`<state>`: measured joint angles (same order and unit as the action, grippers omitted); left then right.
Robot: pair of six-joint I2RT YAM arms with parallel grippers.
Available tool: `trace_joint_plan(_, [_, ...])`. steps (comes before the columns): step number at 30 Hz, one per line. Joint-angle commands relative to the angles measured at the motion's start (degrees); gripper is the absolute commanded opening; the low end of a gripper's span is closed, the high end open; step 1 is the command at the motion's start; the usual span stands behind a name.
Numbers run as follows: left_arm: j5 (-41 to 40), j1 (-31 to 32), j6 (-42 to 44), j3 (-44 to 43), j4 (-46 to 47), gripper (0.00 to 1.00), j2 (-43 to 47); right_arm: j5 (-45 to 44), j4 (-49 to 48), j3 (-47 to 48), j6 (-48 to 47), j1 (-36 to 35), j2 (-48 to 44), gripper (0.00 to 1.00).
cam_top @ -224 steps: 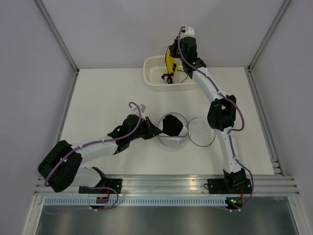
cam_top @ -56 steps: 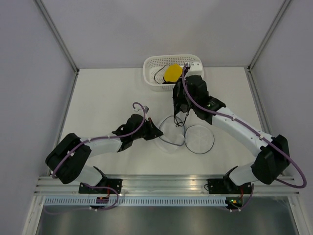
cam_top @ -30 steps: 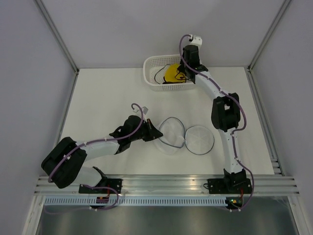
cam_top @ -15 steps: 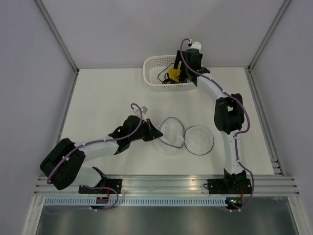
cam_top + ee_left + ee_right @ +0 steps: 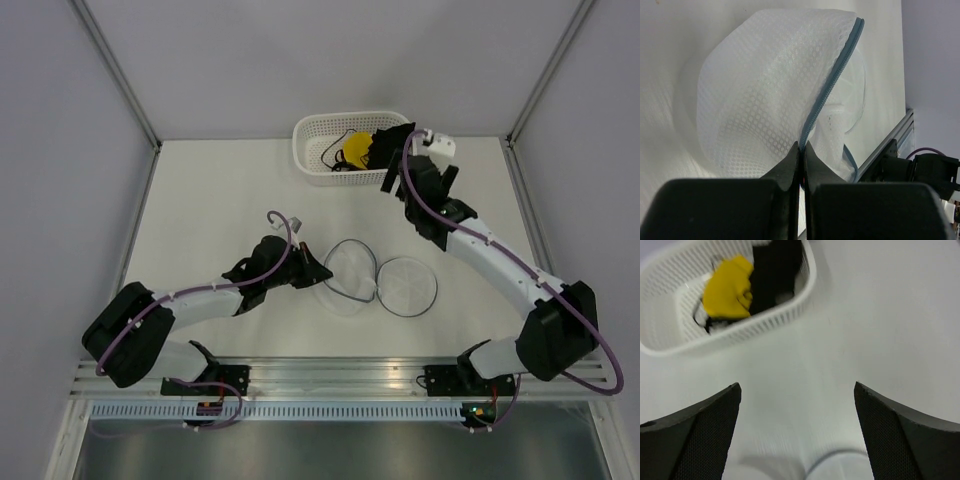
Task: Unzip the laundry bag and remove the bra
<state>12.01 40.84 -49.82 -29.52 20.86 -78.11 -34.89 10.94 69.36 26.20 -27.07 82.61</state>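
While the left gripper [image 5: 802,147] pinches only the thin zipper rim of the laundry bag [image 5: 755,100], the likeliest trouble is a slip. The mesh is soft and slack, and any tug could pull the rim out from between the fingers or drag the whole pouch across the table [image 5: 220,200]. The jaws are fully closed on that rim. The mesh balloons up and away in front of them, and the bag's two round halves lie spread open, just beyond the fingertips and to their right.

Further right, the right gripper [image 5: 796,390] hovers with its fingers spread wide. It holds nothing and touches nothing. Ahead of it and to its left sits a white perforated basket [image 5: 765,320]. The bra [image 5: 730,287] lies bunched inside, yellow cup beside black fabric, well clear of the pouch. The second risk sits here, I judge. A thin black strap curls near the basket wall, so a low pass by this open hand could snag it or knock the basket's rim.
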Motion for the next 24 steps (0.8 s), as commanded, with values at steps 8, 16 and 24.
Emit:
trace_joint_plan(8, [-4.5,-0.1,-0.1,-1.8,-0.6,0.02,1.7,-5.9,17.6,-25.9,25.2,-9.0,-19.7,0.98])
trace_joint_plan(16, [-14.9,-0.1,-2.0,1.8,-4.0,0.02,8.7,-0.4,17.4,-34.4,33.2,-9.9,-27.4,0.98])
trace_joint_plan(24, [-16.4,-0.1,-2.7,2.6,-4.4,0.02,9.7,11.2,8.3,-43.5,33.6,-10.1,-28.3,0.89])
